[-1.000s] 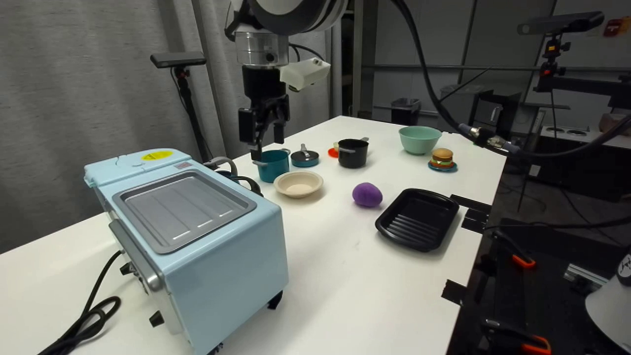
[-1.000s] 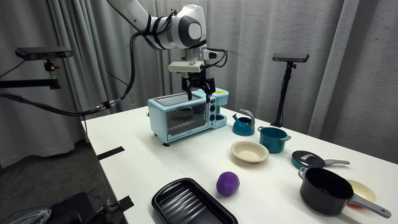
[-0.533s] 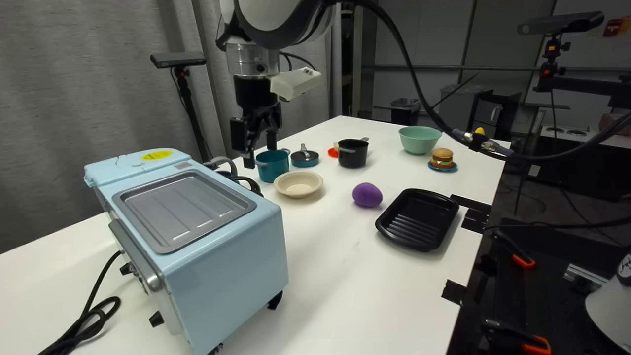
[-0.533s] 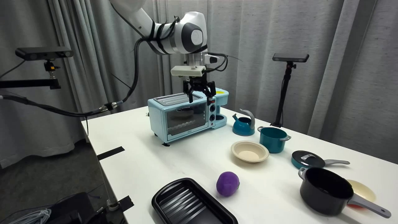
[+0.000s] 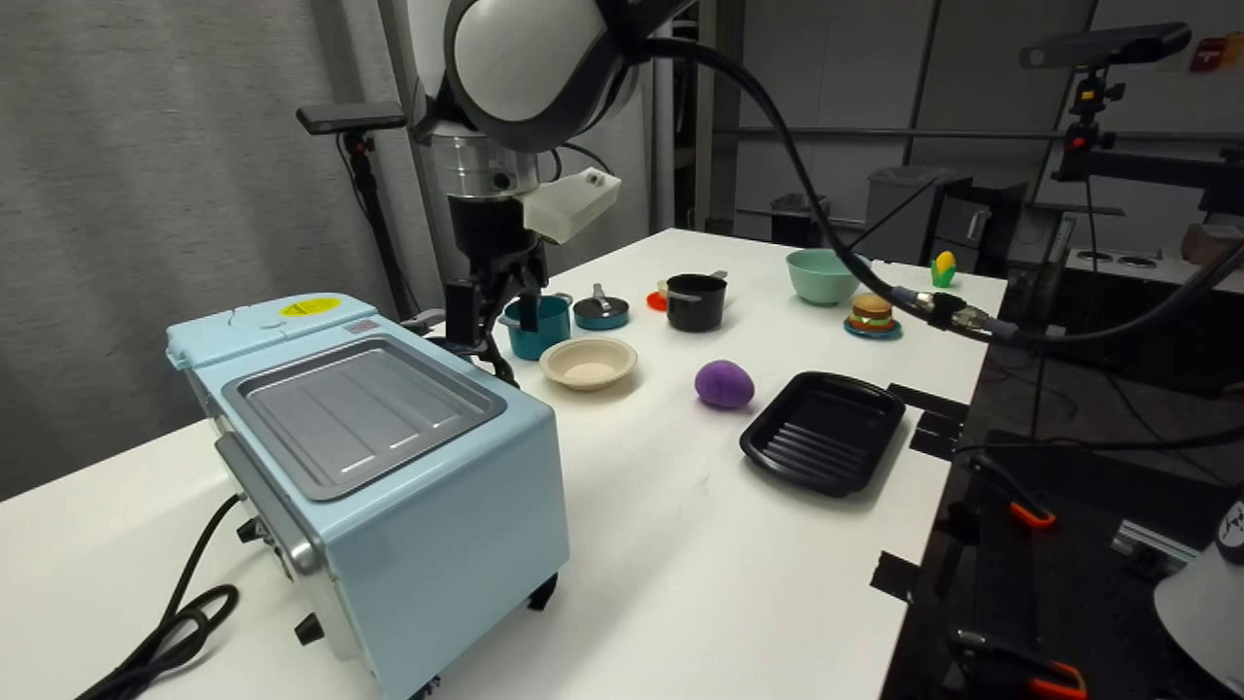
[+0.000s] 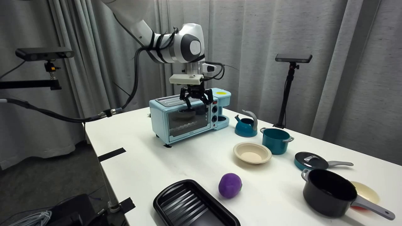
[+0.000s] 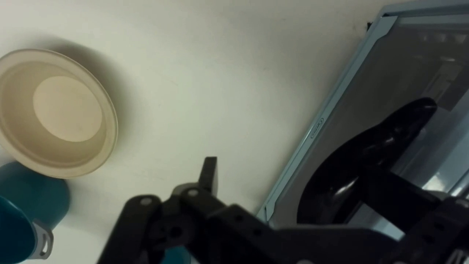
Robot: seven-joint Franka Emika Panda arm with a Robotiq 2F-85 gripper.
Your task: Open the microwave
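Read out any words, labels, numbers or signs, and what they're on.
None legible; all too small or blurred:
Oval logo on the microwave.
Yellow sticker on its top.
Pinkish label, also on top.
Red patch above its knobs.
Red sign on the background wall.
Cropped emblem on white casing.

Arm (image 6: 178,48) bent — pincer (image 6: 198,108) downward, its fingers (image 7: 208,176) well apart
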